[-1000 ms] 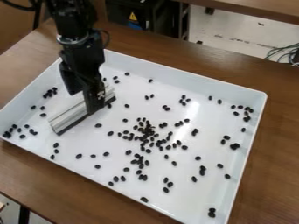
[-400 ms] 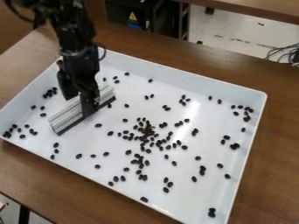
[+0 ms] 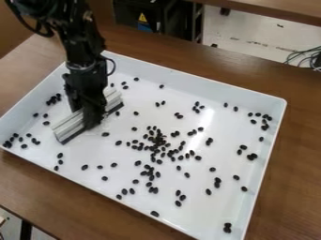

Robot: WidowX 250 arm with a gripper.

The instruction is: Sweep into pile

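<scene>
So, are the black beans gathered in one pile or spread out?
Spread out: some beans cluster near the middle of the tray, but many lie scattered towards its edges.

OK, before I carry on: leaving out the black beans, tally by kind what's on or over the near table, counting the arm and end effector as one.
Tray: 1
Sweeping tool: 1
Robot arm with end effector: 1
Total: 3
</scene>
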